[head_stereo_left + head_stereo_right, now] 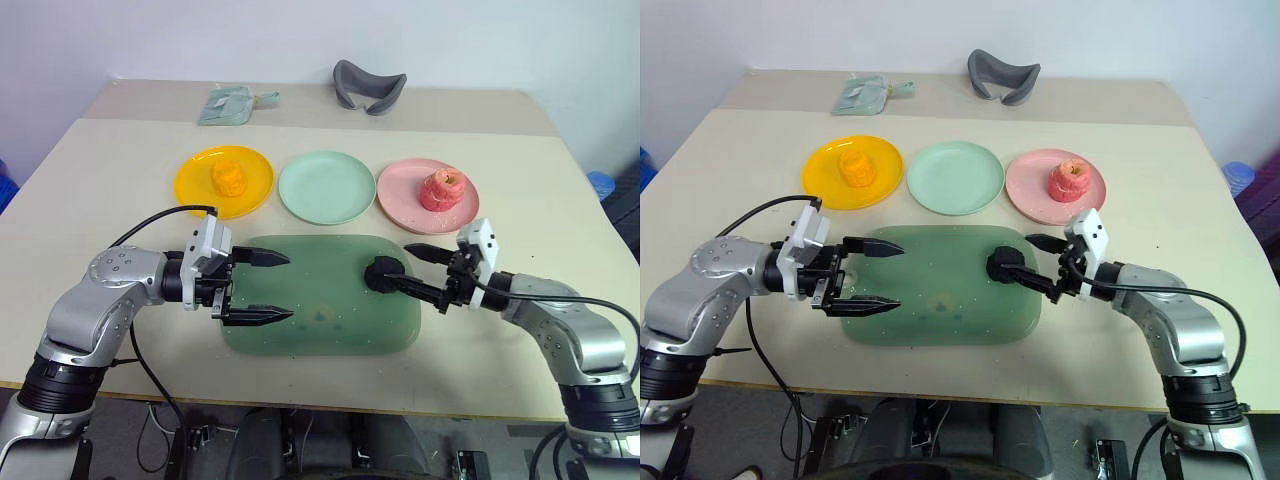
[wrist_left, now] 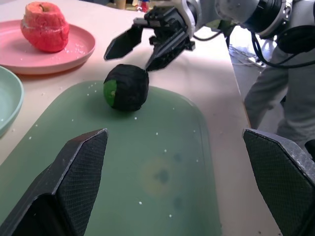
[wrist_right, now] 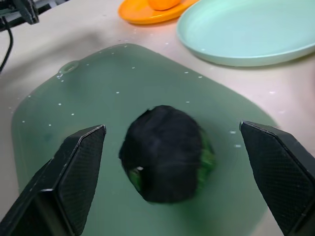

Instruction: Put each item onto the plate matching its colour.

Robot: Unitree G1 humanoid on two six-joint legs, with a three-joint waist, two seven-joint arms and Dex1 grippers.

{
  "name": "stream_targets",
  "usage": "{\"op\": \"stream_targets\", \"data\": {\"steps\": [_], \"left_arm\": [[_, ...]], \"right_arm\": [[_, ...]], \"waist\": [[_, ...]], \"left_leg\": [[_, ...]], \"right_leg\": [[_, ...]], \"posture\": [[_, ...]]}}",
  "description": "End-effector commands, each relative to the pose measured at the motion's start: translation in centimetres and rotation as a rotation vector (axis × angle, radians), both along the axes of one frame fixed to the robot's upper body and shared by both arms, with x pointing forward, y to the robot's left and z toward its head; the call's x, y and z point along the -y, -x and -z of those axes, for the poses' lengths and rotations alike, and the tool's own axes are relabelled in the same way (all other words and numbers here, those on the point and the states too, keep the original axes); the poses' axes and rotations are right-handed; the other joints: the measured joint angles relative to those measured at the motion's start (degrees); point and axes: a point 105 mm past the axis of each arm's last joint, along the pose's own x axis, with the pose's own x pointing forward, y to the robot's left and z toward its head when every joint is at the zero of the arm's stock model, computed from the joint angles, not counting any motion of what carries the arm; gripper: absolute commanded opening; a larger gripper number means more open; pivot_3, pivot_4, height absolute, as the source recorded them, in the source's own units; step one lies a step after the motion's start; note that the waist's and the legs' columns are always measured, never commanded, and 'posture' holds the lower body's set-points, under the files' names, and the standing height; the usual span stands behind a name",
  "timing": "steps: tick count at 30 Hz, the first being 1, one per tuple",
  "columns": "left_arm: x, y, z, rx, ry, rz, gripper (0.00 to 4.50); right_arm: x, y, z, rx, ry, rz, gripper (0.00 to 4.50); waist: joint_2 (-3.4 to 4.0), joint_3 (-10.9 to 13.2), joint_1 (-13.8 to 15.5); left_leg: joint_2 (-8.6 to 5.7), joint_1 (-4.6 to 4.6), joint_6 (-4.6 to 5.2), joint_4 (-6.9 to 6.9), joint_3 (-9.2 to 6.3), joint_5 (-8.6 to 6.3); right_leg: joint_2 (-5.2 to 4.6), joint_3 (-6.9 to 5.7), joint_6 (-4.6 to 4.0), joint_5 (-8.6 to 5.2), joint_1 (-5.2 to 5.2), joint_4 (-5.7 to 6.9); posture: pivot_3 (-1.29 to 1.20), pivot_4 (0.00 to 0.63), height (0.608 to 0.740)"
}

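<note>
Both end effectors — left (image 1: 268, 286) and right (image 1: 418, 272) — gaped open, the right one beside the black ball (image 1: 381, 274) on the green mat (image 1: 320, 315).

Robot test lab/demo area. Evidence: plain beige worktop (image 1: 90, 190) vs. bare white wall (image 1: 300, 35); staged colour plates in a row, e.g. yellow plate (image 1: 195, 180); loose cables (image 1: 160, 420) under near edge.
</note>
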Motion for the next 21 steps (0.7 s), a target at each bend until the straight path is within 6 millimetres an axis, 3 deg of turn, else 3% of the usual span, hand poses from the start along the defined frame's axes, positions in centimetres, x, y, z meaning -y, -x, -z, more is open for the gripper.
{"op": "stream_targets", "data": {"steps": [1,5,8,10,16,21], "left_arm": [[-0.2,-0.1,-1.0,0.047,0.005,-0.008,4.5],[-0.6,-0.2,-0.6,0.047,0.0,-0.03,4.5],[-0.8,-0.3,-0.4,0.045,0.006,-0.052,4.5],[-0.9,-0.4,-0.3,0.047,0.011,-0.076,4.5],[-1.3,-0.9,0.2,0.04,0.066,-0.195,4.5],[-1.8,-3.5,0.4,0.113,0.102,-0.433,4.5]], "right_arm": [[-0.4,0.0,0.8,0.009,0.005,-0.017,4.45],[-0.8,-0.1,1.4,0.001,0.001,-0.03,4.45],[-0.9,-0.4,1.5,0.007,-0.002,-0.021,3.56],[-0.9,-0.7,1.4,0.029,0.006,-0.012,2.64],[-1.9,-1.6,-1.1,0.118,-0.022,-0.021,2.64],[-5.6,-6.0,-5.2,0.303,-0.081,0.051,2.64]], "waist": [[0.0,0.0,-0.01],[0.0,0.0,-0.06],[0.0,0.0,-0.07],[0.0,0.0,-0.07],[0.0,0.0,-0.08],[0.0,0.0,-0.53]], "left_leg": [[0.0,0.0,0.0,0.01,0.0,0.0],[0.0,0.0,0.0,0.01,0.0,0.0],[0.01,0.0,0.0,0.01,0.0,0.0],[0.01,0.0,0.0,0.01,0.0,0.0],[0.01,0.0,0.0,0.01,-0.03,0.0],[0.05,0.02,-0.01,0.03,-0.01,0.01]], "right_leg": [[0.0,0.0,0.0,0.0,0.0,0.0],[0.0,0.0,0.0,0.0,0.0,0.0],[0.01,0.0,0.0,0.0,0.0,0.01],[0.0,0.0,0.0,0.0,0.0,0.01],[0.0,0.0,0.0,0.0,0.0,0.01],[0.04,0.02,-0.01,0.01,-0.03,0.09]], "posture": [[0.0,0.15,0.74],[0.0,0.15,0.74],[0.0,0.15,0.74],[0.0,0.15,0.74],[0.0,0.15,0.74],[0.0,0.15,0.74]]}}
